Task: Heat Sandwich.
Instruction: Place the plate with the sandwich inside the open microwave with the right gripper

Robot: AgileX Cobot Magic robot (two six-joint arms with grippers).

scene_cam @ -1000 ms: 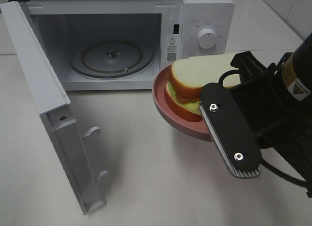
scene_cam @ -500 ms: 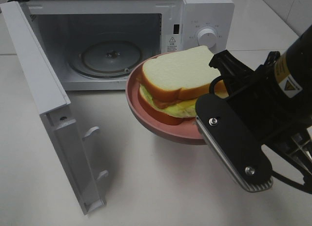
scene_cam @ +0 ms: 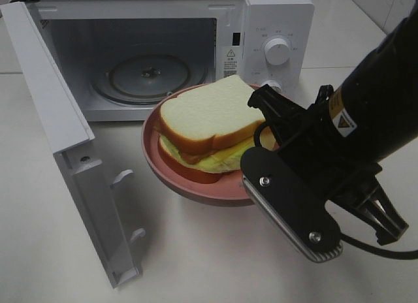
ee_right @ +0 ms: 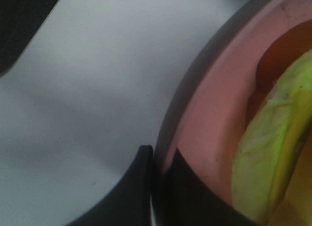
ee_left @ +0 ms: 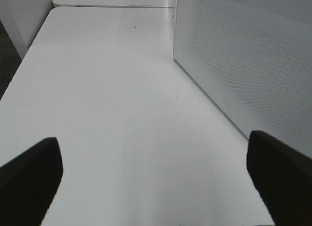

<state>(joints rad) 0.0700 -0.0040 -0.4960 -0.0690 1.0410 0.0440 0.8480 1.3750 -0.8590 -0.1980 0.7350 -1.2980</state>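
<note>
On one plate, apparently one sandwich

The boxy white microwave is showing a grey glass turntable inside and a fine dotted pattern on its side. In front of the microwave, the round pink plate is framing the sandwich, which is showing cream bread, tan crust, and pale yellow-green and orange-red layers. Beside it, the black right gripper is showing silver screws.

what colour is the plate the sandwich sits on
Pink. The plate shows best in the exterior high view.
</note>
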